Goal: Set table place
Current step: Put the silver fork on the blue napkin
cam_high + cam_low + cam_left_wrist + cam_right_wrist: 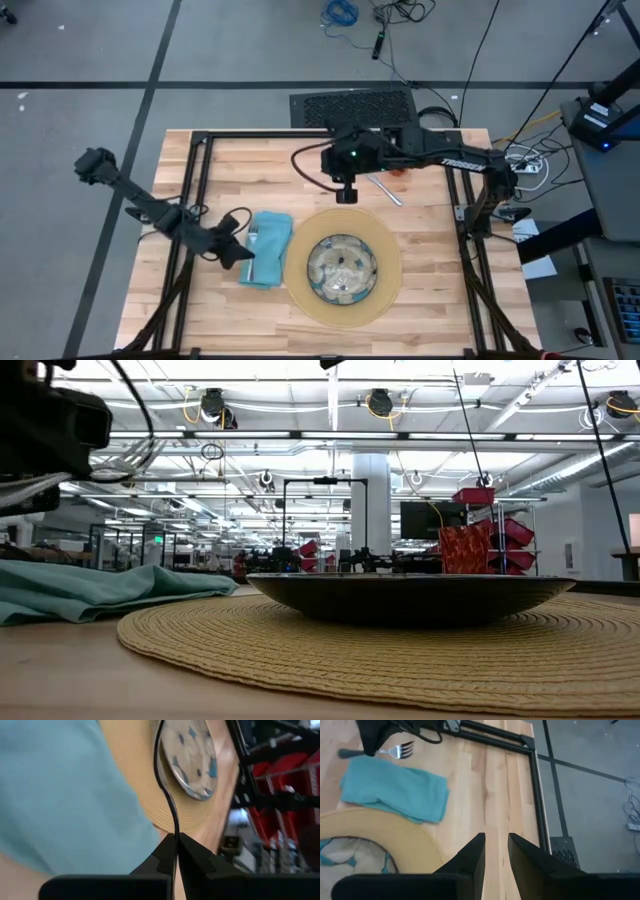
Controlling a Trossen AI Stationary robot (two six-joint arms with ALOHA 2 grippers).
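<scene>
the big round tan woven mat (390, 262) lies at the lower centre of the high view on the light wooden plank table (430, 205), and the patterned glass plate (341, 268) sits in its middle. touching the mat's left edge is the teal cloth napkin (267, 248), rumpled, lower left of centre.

the left gripper (240, 250) is at the napkin's left edge in the high view. in the right wrist view a silver fork (400, 750) shows at the upper left, its tines pointing toward the frame's centre, its handle end showing past that dark gripper (374, 735) — held in the air above the napkin (395, 790). in the left wrist view the left arm's fingers (192, 852) are pressed together with no gap, the fork, seen edge-on, running up from between them.

the right gripper (346, 193) hovers just above the mat's top edge at the centre of the high view; its fingers (472, 852) stand a narrow gap apart, holding nothing.

to its right — upper centre — a silver utensil (384, 188) lies slanted on the wood, with a small orange cup (402, 170) just beside it.
</scene>
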